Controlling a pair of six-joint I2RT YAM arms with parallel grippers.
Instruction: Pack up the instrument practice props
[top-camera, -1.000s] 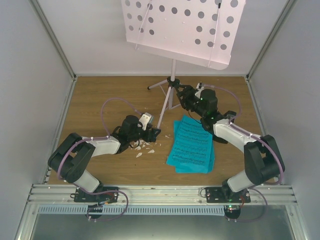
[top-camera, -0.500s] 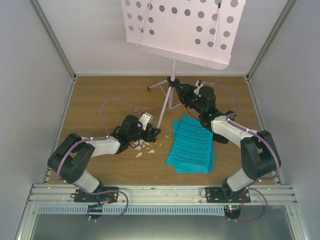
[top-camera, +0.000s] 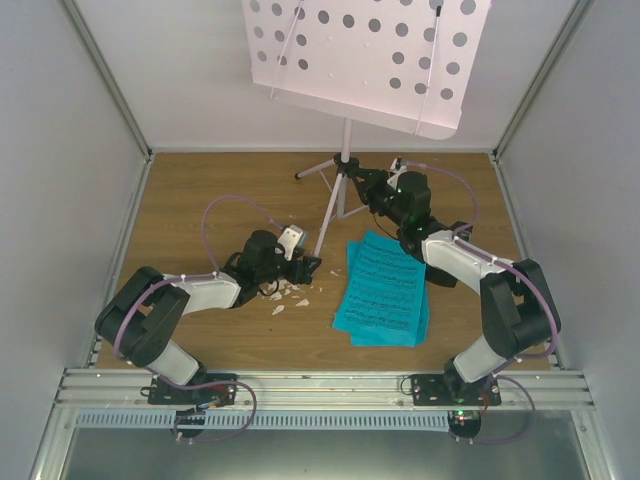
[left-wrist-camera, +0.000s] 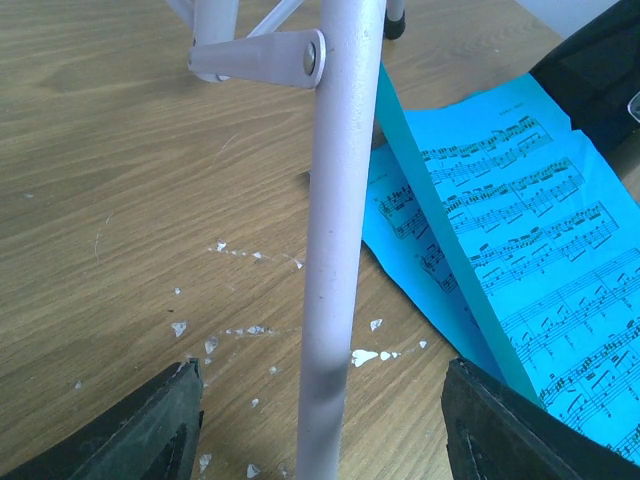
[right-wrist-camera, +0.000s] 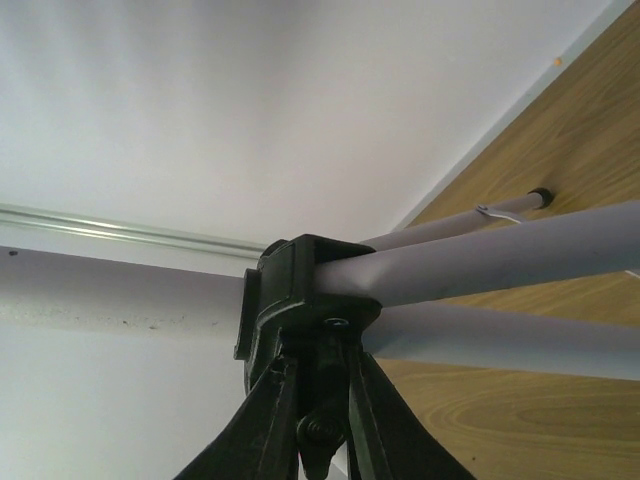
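Folding the music stand (top-camera: 365, 60), with right gripper (right-wrist-camera: 312, 400) pinched on tripod collar (right-wrist-camera: 300, 275) and left gripper (left-wrist-camera: 320, 400) agape astride leg (left-wrist-camera: 335, 200); next, releasing that collar.

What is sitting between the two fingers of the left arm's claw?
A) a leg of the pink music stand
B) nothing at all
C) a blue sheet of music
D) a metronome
A: in the left wrist view, a pale leg of the music stand runs up through the left gripper, which is open on either side of it, while the blue sheets lie off to one side on the table.
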